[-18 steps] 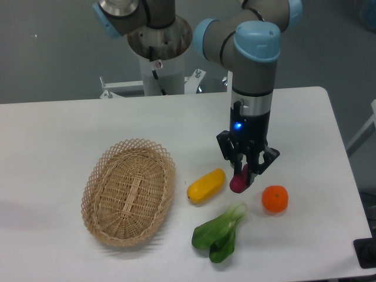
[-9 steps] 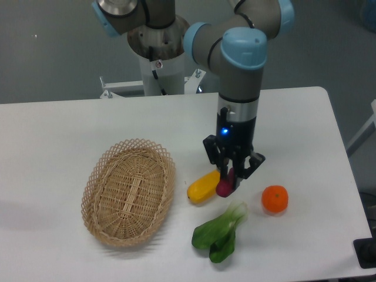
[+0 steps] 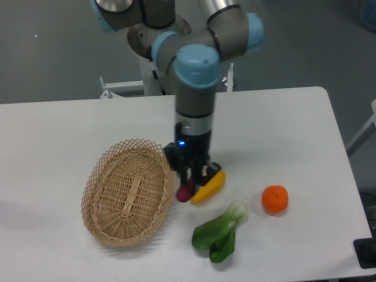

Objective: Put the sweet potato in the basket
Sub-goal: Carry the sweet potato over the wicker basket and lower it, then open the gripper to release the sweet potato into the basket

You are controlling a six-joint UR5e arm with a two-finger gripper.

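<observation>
Low in the frame's middle, a leafy green vegetable (image 3: 220, 234) on the white table (image 3: 305, 129); to its right, an orange (image 3: 274, 198). At centre, gripper (image 3: 191, 181) clenched on the sweet potato (image 3: 184, 192), just right of the basket (image 3: 128, 191) rim, in front of the yellow vegetable (image 3: 210, 187).

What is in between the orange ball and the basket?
In the camera view, between the orange fruit and the basket lie the yellow vegetable and the sweet potato, held by the end effector.
</observation>
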